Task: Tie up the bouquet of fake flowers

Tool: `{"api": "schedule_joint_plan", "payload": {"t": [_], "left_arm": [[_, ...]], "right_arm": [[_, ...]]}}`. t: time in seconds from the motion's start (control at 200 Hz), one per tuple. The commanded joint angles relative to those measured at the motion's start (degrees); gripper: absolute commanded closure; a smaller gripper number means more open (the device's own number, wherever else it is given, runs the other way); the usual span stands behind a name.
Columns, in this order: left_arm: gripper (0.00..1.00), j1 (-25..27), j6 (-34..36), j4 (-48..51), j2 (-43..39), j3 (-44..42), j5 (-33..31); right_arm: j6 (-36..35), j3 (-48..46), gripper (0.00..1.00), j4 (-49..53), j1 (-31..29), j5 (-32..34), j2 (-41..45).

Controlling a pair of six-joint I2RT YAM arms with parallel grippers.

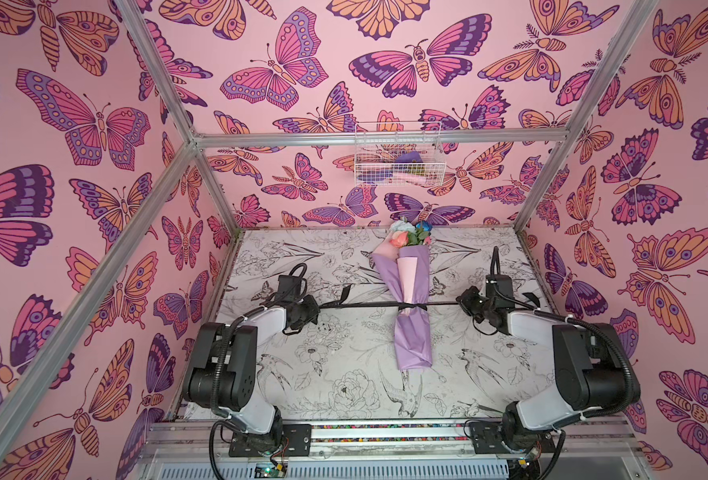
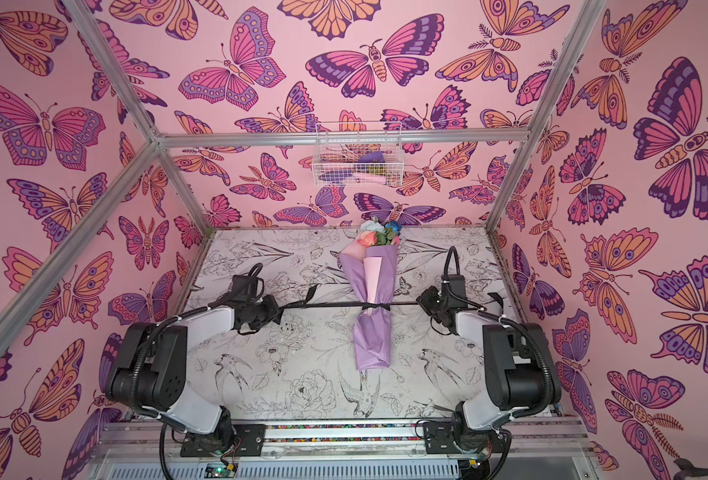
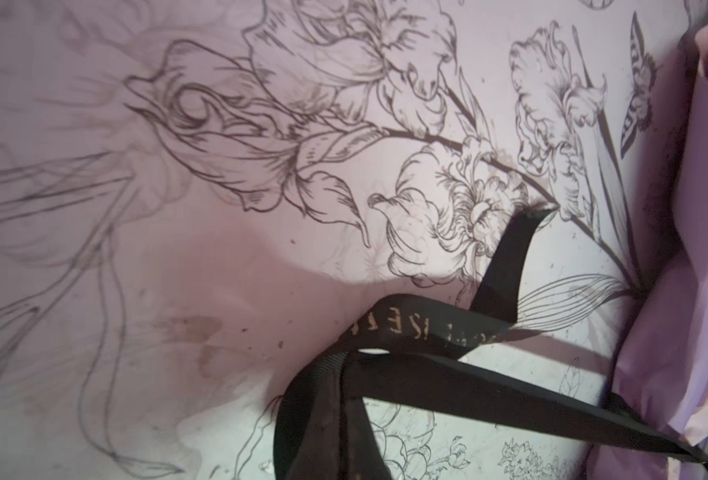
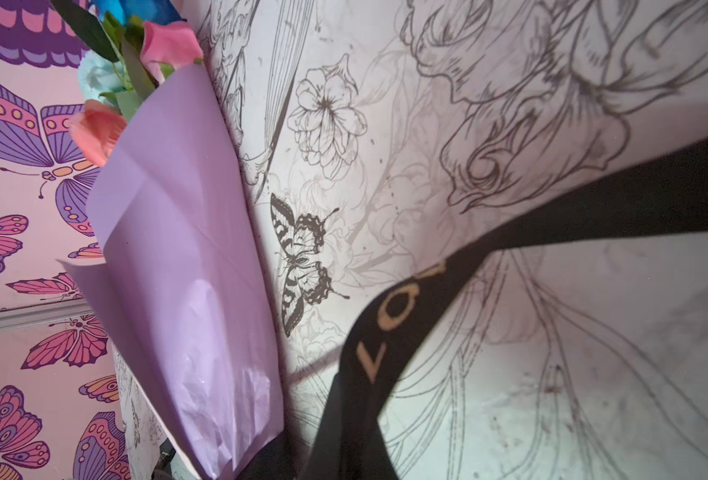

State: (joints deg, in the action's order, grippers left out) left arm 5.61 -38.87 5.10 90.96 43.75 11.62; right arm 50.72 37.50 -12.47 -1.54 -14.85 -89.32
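My left gripper pinches one end of the black ribbon. The bouquet of fake flowers lies mid-table, cinched at its waist. My right gripper pinches the other end. I judge this the knot-tightening step; next calls for even, opposed pulls.

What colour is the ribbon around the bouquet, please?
Black ribbon, gold lettering; clearest in right wrist view.
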Motion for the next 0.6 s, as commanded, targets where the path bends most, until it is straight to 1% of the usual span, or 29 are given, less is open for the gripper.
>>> {"api": "schedule_joint_plan", "payload": {"t": [0.0, 0.34, 0.596], "left_arm": [[1.0, -4.39, -2.59, -1.44, -1.7, -1.81, -4.86], [1.0, -13.97, -4.42, -2.08, -3.73, -5.67, -5.32], [1.0, -19.86, -6.13, -4.74, -3.75, -6.95, -3.76]], "right_arm": [[-2.67, -0.54, 1.0, 1.31, 4.07, 4.6, 1.16], [-5.06, -2.35, 1.0, 4.64, 9.8, 6.32, 5.11], [-5.7, -3.76, 1.0, 4.55, 10.31, 6.57, 6.28]]}}
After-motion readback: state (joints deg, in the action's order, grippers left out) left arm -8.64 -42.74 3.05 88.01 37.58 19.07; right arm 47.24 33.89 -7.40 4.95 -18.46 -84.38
